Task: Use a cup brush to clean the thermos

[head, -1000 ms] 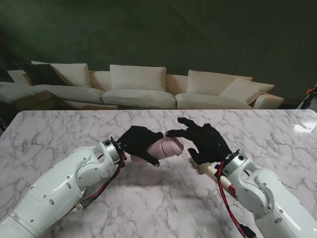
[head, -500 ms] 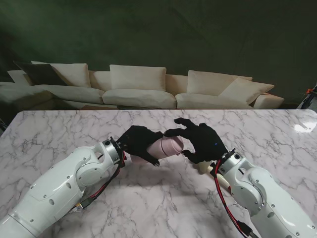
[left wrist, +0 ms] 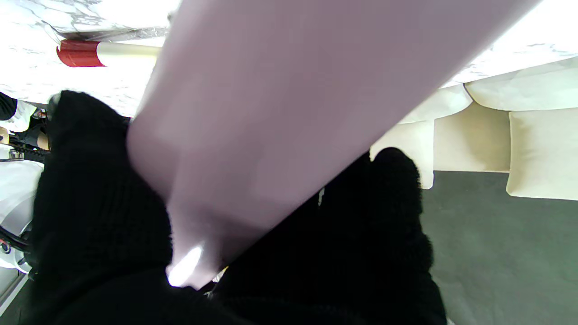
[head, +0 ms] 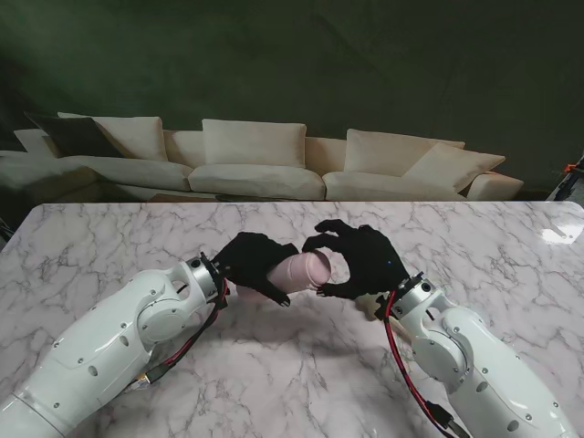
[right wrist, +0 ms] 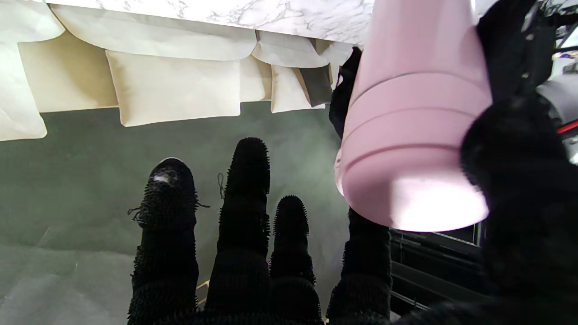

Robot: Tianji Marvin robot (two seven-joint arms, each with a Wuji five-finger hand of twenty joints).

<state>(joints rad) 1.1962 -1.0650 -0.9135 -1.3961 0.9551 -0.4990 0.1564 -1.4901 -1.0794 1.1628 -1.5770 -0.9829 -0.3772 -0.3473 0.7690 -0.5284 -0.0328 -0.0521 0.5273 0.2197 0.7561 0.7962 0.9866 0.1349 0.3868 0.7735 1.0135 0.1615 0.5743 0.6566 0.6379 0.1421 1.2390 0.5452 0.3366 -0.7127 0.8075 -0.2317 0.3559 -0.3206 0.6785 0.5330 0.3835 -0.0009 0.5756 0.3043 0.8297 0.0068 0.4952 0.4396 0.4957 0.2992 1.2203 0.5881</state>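
A pink thermos (head: 299,272) is held off the marble table (head: 119,237), lying nearly level with its capped end towards my right. My left hand (head: 251,258) is shut around its body, and the left wrist view shows the thermos (left wrist: 293,90) running across the black glove (left wrist: 90,203). My right hand (head: 360,260) is at the cap: index finger curled over the far side, thumb on the near side. In the right wrist view the cap (right wrist: 415,149) sits between thumb and index, with the other fingers (right wrist: 246,203) straight. The cup brush handle (left wrist: 113,49), cream with a red end, lies on the table.
A cream sofa (head: 255,164) with cushions stands beyond the table's far edge, against a dark wall. Red and black cables run along both forearms. Bare marble shows to the left, to the right and nearer to me.
My right hand has slid left onto the thermos cap, and its thumb and index have curled around it. The left hand has barely moved.
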